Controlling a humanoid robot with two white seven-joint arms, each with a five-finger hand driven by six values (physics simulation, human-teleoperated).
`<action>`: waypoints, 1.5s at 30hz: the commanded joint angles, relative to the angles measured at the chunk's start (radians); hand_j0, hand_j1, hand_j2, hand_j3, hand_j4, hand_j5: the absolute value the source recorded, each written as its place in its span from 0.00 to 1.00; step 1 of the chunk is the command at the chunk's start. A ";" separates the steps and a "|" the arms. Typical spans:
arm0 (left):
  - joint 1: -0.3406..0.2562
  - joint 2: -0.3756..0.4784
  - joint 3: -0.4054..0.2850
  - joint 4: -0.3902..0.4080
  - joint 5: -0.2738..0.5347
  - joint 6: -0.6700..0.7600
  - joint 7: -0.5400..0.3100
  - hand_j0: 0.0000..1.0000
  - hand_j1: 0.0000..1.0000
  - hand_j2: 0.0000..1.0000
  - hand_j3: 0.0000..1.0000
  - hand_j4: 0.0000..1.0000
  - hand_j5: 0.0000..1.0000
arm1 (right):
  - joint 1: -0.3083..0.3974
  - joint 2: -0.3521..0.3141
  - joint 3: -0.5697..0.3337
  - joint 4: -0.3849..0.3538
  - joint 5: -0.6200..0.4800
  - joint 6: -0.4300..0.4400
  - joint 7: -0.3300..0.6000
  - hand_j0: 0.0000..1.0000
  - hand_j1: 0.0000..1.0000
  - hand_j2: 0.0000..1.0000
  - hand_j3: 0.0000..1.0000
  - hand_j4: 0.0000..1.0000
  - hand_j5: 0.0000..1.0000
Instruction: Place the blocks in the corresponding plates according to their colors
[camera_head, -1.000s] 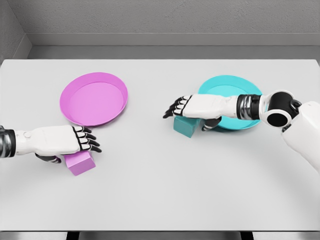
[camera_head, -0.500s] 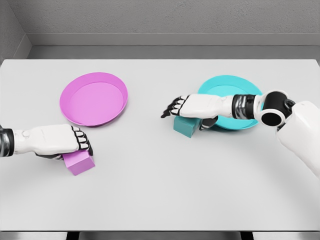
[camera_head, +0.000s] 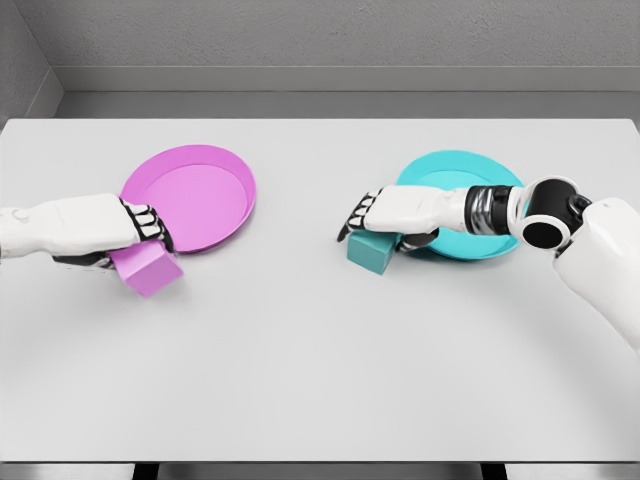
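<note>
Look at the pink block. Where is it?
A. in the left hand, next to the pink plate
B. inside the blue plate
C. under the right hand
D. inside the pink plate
A. The left hand has its fingers curled on the pink block, which sits just outside the pink plate, not in it.

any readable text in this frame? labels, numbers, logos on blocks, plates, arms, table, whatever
None. No words, numbers or logos show anywhere in the head view.
Pink block, held in the left hand: plain faces.
Teal block, under the right hand: plain faces.
Pink plate and teal plate: plain, unmarked.
Table and the white arm shells: no markings visible.
</note>
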 joint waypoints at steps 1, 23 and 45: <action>-0.003 -0.005 0.001 0.058 0.044 0.001 0.001 0.36 0.36 0.36 0.36 0.36 0.36 | 0.000 0.001 -0.002 0.003 -0.005 0.003 0.000 0.70 0.70 0.70 0.70 0.70 0.70; -0.178 -0.378 -0.007 0.489 0.018 0.001 -0.013 0.43 0.43 0.43 0.43 0.43 0.43 | -0.037 0.029 -0.043 -0.005 -0.074 0.003 0.000 0.56 0.56 0.56 0.56 0.56 0.56; -0.196 -0.302 0.073 0.501 0.045 0.001 -0.002 1.00 1.00 1.00 1.00 1.00 1.00 | -0.008 0.012 -0.410 0.279 -0.100 0.003 0.000 1.00 1.00 1.00 1.00 1.00 1.00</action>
